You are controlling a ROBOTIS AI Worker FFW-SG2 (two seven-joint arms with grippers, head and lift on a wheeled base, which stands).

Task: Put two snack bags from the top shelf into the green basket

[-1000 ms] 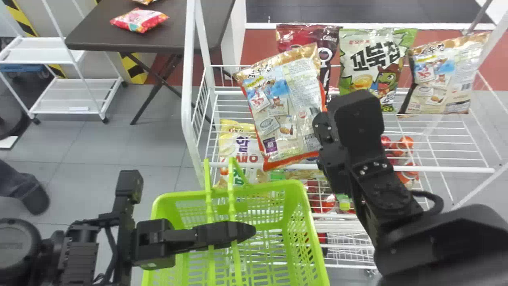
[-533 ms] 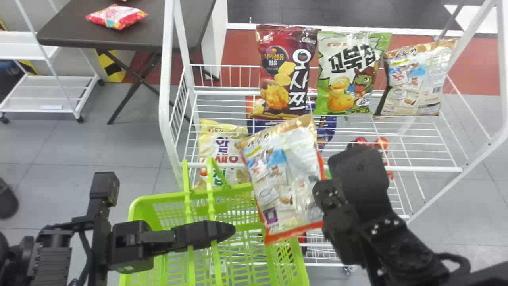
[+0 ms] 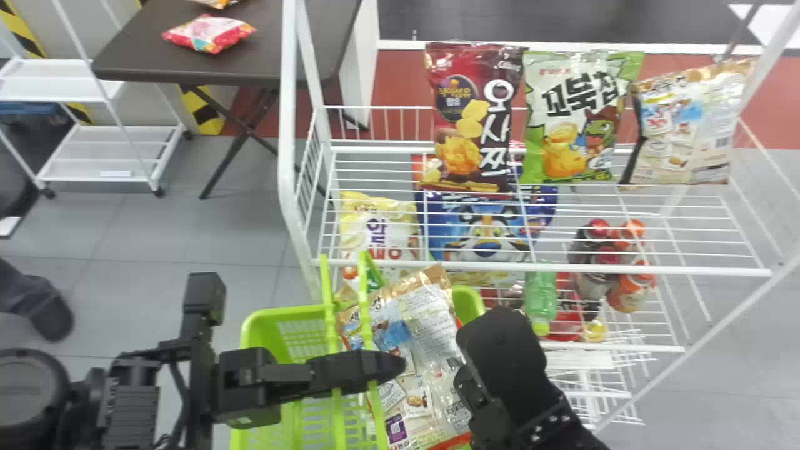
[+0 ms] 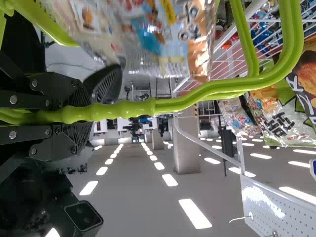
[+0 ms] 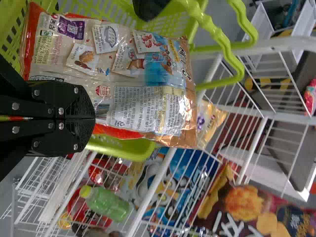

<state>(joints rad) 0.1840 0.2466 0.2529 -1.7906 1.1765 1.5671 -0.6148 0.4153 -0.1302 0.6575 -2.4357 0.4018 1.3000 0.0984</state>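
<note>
The step in hand looks like bringing a snack bag to the basket, probably the first of the two. The beige and gold foil snack bag with orange-red edging (image 3: pixel 431 350) is at the mouth of the bright green plastic basket with pierced walls (image 3: pixel 272 314), towards its right side and partly behind a handle; how deep it sits I cannot tell. The right gripper (image 5: pixel 94 118) has its black fingers closed on the bag's side edge. The left gripper (image 4: pixel 81 113) is closed round the basket's knobbly green plastic handle (image 4: pixel 187 101).

Beyond the basket and above it, a dark red snack bag (image 3: pixel 475 119), a green and white one (image 3: pixel 572 119) and another beige and gold one (image 3: pixel 690 125) stand on the white wire top shelf (image 3: pixel 537 267).

Next, I judge, the bag needs lowering clear of handle and rim, then releasing; it could snag on either. After that, one more from the shelf beyond the basket
</note>
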